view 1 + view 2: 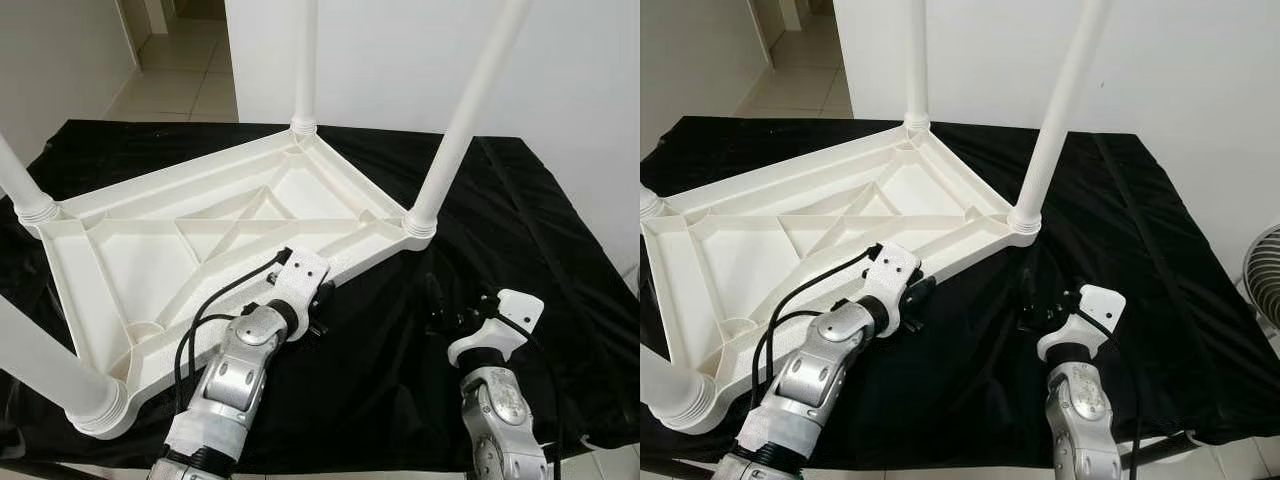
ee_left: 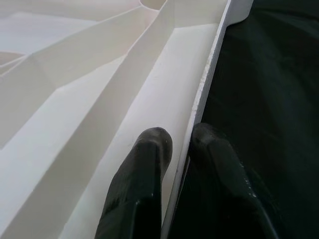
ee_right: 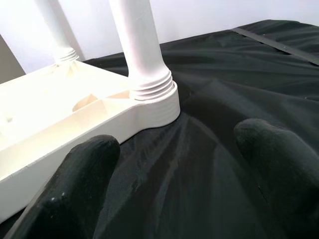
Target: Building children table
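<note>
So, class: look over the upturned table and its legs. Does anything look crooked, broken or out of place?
Nothing stands out. The white table lies upside down on the black cloth, and all four legs sit in their corner sockets. The left gripper is pinching the table's rim; the right gripper is open over the cloth.

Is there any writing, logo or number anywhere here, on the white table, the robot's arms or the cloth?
None can be read.
White table top, upside down with its legs up: plain moulded plastic, no label.
Black cloth: plain.
Left gripper, jaws pinching the table's rim: no marking.
Right gripper, jaws open over the cloth: no marking.
</note>
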